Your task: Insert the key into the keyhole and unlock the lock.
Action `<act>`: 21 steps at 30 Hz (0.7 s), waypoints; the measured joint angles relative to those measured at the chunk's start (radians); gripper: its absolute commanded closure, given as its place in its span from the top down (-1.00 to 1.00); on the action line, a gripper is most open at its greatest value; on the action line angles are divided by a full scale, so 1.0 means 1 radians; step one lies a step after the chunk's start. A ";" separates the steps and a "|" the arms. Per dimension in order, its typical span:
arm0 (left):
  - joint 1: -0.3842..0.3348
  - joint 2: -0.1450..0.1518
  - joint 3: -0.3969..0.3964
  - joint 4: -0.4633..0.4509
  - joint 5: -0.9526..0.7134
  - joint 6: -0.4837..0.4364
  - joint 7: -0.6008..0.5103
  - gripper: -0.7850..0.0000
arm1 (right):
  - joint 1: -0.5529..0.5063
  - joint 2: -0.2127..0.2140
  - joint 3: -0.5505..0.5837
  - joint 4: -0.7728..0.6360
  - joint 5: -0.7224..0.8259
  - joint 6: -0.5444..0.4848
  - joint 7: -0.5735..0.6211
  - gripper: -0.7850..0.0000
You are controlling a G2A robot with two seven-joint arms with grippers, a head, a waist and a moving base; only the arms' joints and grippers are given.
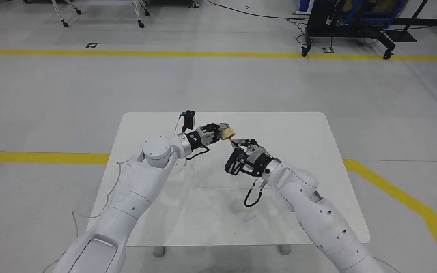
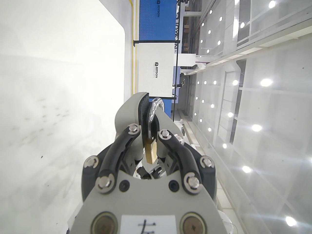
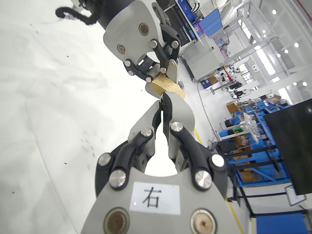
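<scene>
Two robot grippers meet over a white table [image 1: 300, 136], a brass padlock [image 1: 227, 132] between them.
Just above centre in the top view, the left gripper [image 2: 150, 109] clamps the padlock's shackle [image 2: 156, 102]; the right gripper [image 3: 163, 97], fingers pinched together, touches its brass body. Anything between those fingers is hidden.

White table [image 1: 300, 136], grey floor [image 1: 205, 82], yellow floor lines [image 1: 205, 52], bright ceiling lights [image 2: 266, 82]
</scene>
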State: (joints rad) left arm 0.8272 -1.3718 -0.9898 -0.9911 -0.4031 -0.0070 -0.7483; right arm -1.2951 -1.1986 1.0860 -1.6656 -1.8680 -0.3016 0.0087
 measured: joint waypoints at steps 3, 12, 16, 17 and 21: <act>0.002 0.000 -0.001 -0.001 0.005 -0.007 -0.004 -1.00 | -0.004 -0.003 0.023 0.021 0.108 -0.006 -0.023 -1.00; 0.013 0.000 -0.008 -0.009 0.014 -0.030 -0.005 -1.00 | 0.016 -0.006 0.063 0.086 0.336 -0.131 -0.063 -1.00; 0.019 0.001 -0.013 -0.016 0.017 -0.040 -0.005 -1.00 | 0.032 -0.005 0.081 0.117 0.429 -0.206 -0.080 -1.00; 0.020 0.001 -0.014 -0.017 0.018 -0.042 -0.006 -1.00 | 0.035 -0.004 0.085 0.124 0.446 -0.222 -0.082 -1.00; 0.024 0.002 -0.017 -0.021 0.024 -0.047 -0.004 -1.00 | 0.042 -0.003 0.099 0.145 0.487 -0.244 -0.079 -1.00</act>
State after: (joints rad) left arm 0.8512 -1.3701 -1.0071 -1.0121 -0.3794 -0.0544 -0.7521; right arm -1.2531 -1.2012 1.1847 -1.5204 -1.3811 -0.5454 -0.0707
